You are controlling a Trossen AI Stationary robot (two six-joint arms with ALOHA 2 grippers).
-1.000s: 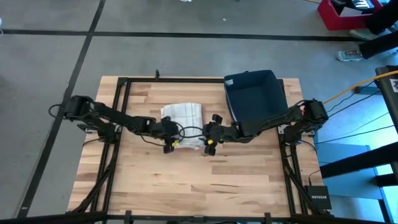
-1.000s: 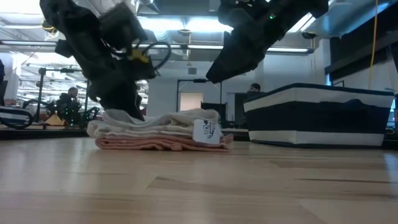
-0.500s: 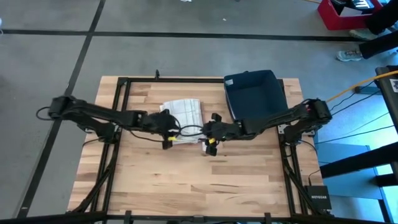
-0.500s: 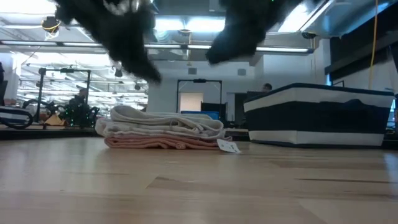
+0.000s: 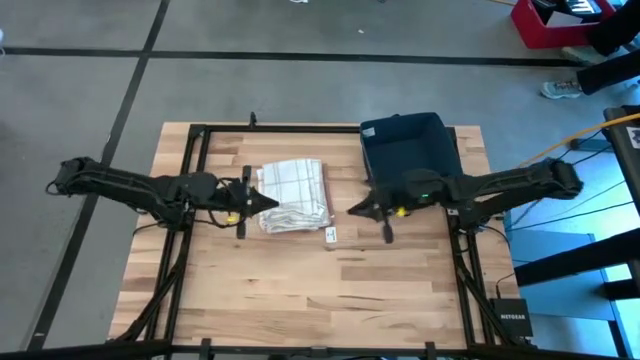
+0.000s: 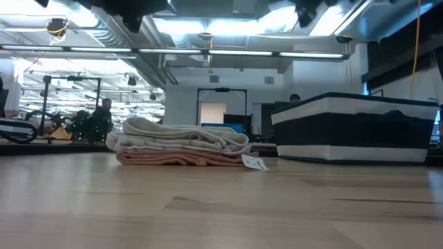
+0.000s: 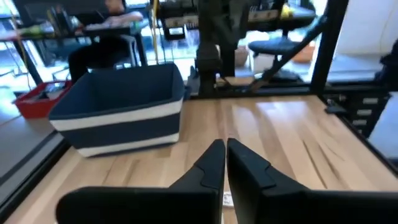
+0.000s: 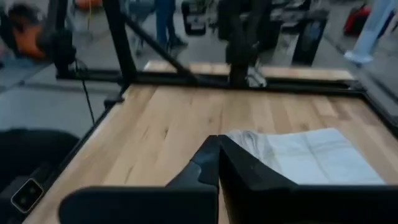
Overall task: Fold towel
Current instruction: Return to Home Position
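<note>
Your folding looks finished. The towel stack (image 5: 294, 194), white over pinkish-brown, lies nearer the tabletop's far edge, beside the blue basket (image 5: 410, 148). The left gripper (image 5: 268, 199) and right gripper (image 5: 353, 210) flank it, fingers closed on nothing. Only parking the arms remains.

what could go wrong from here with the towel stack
1. The left gripper, fingers shut, sits right at the edge of the towel stack in the high view; a low sideways move might drag its top layer.
2. In the low view the stack looks loosely layered, so a nudge could slide it apart.
3. The arm behind the right gripper runs along the near side of the bin and might clip it.
</note>
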